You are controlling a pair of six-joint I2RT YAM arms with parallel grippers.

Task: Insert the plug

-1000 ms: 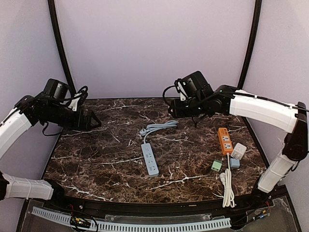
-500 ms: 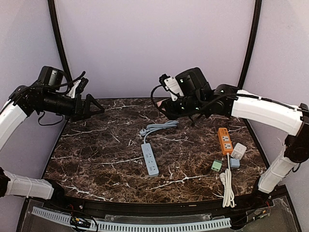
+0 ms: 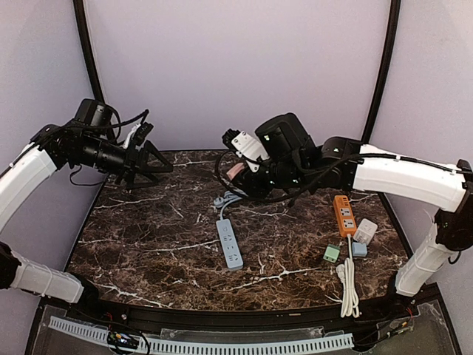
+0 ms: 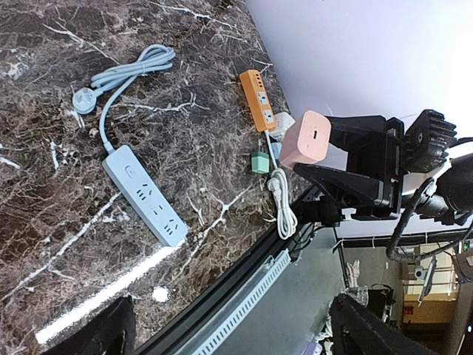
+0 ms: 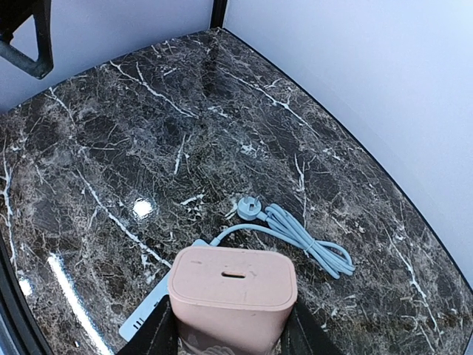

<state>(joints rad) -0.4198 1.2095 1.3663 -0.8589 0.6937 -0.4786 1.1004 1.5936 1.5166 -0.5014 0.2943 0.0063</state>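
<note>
My right gripper [image 3: 238, 176] is shut on a pink plug-in charger [image 3: 235, 171] and holds it in the air above the far end of the light blue power strip [image 3: 229, 243]. In the right wrist view the charger [image 5: 233, 292] sits between my fingers, its USB slot facing the camera, and covers part of the strip [image 5: 144, 316]. My left gripper [image 3: 159, 167] is open and empty, high over the table's far left. Its view shows the strip [image 4: 144, 194] and the charger [image 4: 305, 140] far off.
The strip's coiled blue cord and plug [image 3: 240, 194] lie behind it. At the right are an orange power strip [image 3: 344, 215], a white adapter [image 3: 365, 231], a green one [image 3: 331, 254], a small blue one [image 3: 359, 249] and a coiled white cable [image 3: 347, 285].
My right arm has swung left and higher with the pink charger, over the blue strip's far end. My left arm has risen and reached rightward, jaws still open.
</note>
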